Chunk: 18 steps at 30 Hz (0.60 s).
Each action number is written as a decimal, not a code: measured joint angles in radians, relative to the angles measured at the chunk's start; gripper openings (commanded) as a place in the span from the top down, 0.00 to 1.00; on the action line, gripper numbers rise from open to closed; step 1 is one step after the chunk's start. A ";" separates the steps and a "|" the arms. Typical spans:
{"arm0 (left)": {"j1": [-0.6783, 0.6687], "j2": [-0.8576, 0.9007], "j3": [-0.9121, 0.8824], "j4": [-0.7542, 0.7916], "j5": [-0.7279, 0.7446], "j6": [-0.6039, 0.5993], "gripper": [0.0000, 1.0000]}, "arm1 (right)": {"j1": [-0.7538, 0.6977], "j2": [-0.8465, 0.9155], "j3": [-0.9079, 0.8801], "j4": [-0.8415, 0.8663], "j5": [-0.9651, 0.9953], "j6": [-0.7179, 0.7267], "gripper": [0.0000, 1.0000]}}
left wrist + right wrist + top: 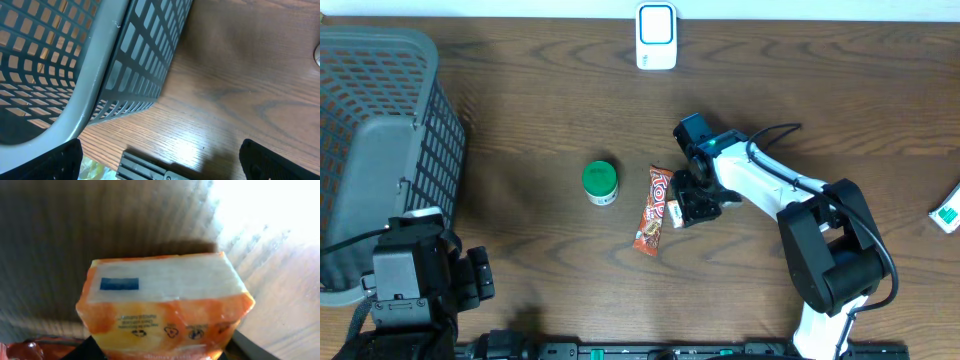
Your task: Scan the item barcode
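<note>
One: Item one, the task's thing. Location?
Two: Orange packet, white top face with a blue rectangle. Fills the lower middle of the right wrist view. Overhead, it lies just right of centre on the wooden table, beside a red candy bar.
One: Right gripper?
Two: Dark fingers flank the packet on both sides. Whether they press on it I cannot tell.
One: Left gripper?
Two: Lower left of the overhead frame. Jaws wide apart, nothing between them, next to the grey mesh basket.
One: Scanner?
Two: White, top centre, well apart from the packet.
One: Sundries?
Two: Green-lidded jar, left of the candy bar. Green-and-white box, at the right edge.
</note>
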 measured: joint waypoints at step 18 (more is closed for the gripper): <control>0.000 0.000 0.000 0.000 0.000 0.000 0.02 | 0.000 -0.059 0.016 -0.115 0.371 -1.271 0.01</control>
